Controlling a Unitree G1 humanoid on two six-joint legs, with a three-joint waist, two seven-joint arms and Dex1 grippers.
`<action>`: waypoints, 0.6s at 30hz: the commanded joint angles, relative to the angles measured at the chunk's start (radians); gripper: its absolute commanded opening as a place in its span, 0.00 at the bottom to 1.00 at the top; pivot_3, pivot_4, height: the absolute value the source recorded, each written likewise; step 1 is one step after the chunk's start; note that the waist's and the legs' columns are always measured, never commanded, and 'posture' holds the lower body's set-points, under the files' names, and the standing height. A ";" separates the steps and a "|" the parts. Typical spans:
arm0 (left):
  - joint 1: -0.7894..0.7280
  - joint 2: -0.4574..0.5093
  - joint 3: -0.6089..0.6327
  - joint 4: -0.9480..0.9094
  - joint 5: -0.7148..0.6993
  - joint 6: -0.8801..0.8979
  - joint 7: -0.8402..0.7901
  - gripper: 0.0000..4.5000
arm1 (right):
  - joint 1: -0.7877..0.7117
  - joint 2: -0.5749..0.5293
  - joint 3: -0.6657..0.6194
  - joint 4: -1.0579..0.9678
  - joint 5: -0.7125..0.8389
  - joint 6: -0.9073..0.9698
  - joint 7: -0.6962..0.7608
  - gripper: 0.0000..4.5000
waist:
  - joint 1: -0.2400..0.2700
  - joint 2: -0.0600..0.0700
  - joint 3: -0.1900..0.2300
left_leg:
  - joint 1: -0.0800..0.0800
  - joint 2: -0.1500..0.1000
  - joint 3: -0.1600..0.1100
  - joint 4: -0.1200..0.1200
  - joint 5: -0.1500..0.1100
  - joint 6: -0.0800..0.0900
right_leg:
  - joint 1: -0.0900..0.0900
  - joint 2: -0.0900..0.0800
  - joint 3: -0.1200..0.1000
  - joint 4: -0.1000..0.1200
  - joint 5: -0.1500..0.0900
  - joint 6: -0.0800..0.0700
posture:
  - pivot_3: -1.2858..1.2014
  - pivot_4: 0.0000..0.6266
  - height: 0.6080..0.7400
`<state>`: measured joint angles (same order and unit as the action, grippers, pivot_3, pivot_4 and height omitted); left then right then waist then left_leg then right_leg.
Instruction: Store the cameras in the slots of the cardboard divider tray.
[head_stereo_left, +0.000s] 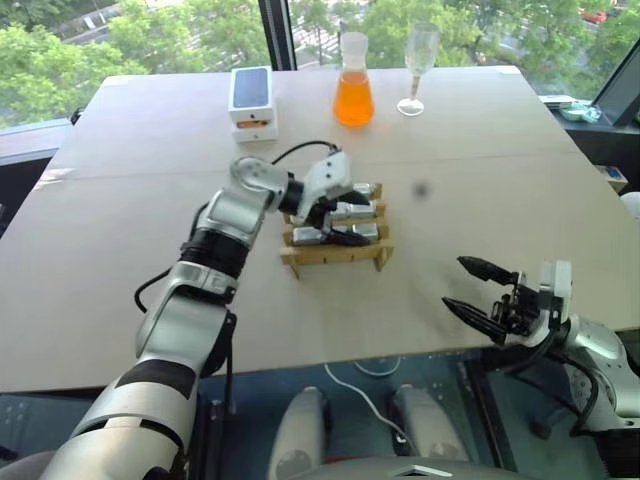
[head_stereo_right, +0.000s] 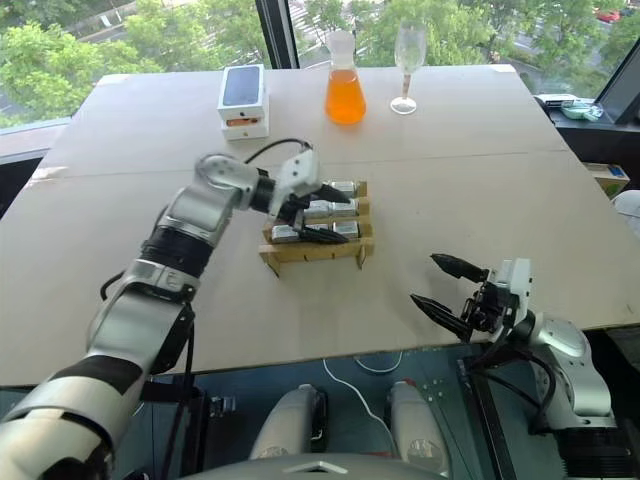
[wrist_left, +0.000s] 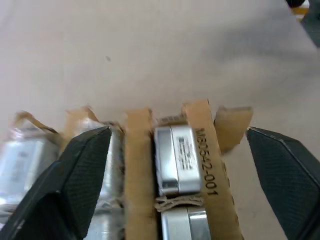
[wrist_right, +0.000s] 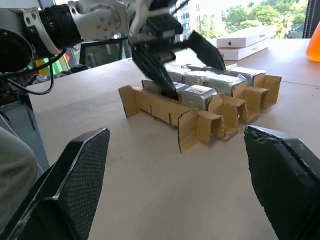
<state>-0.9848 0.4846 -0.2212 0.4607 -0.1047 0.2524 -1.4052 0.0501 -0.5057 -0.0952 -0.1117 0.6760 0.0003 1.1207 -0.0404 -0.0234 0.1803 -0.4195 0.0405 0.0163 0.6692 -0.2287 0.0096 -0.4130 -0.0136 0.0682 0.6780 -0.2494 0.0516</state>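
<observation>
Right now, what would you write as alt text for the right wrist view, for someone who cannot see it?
A tan cardboard divider tray sits on a table, silver cameras in its slots. The left gripper hangs over it, fingers spread, holding nothing. Two white boxes lie behind.

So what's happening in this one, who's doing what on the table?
The left gripper hovers with open jaws right over the cardboard divider tray, gripping nothing. The tray's slots hold silver cameras. The right gripper is open too, held off near the table's near edge. At the far side stand a white phone box, a flask of orange liquid and a glass.
</observation>
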 joint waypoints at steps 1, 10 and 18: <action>0.062 0.053 0.101 -0.203 -0.092 0.101 0.039 0.94 | -0.003 -0.011 -0.033 -0.025 0.005 0.000 0.013 0.95 | -0.001 0.000 0.000 | 0.000 0.000 0.000 0.000 0.000 0.000 | 0.000 0.000 0.000 0.000 0.000 0.000 | 0.52 0.24 1.00; 0.822 0.057 0.510 -0.791 -0.243 0.176 0.371 0.94 | -0.057 -0.038 -0.060 0.103 -0.118 -0.055 -0.021 0.95 | 0.000 0.001 -0.002 | 0.004 0.001 0.001 -0.001 0.000 0.000 | 0.001 -0.003 0.003 0.000 0.001 -0.001 | 0.52 0.24 1.00; 1.110 0.066 0.580 -0.830 -0.260 0.074 0.435 0.94 | -0.145 -0.050 -0.071 0.238 -0.153 -0.088 0.020 0.95 | 0.028 0.001 -0.002 | 0.006 0.002 0.004 0.001 0.000 0.000 | 0.004 -0.003 0.001 0.000 -0.003 -0.002 | 0.52 0.24 1.00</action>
<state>0.1181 0.5484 0.3537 -0.3264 -0.3522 0.3619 -0.9858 -0.0822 -0.5466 -0.1387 0.1181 0.5186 -0.0601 1.1282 -0.0126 -0.0228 0.1781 -0.4135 0.0421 0.0208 0.6700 -0.2286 0.0097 -0.4093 -0.0170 0.0689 0.6781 -0.2527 0.0493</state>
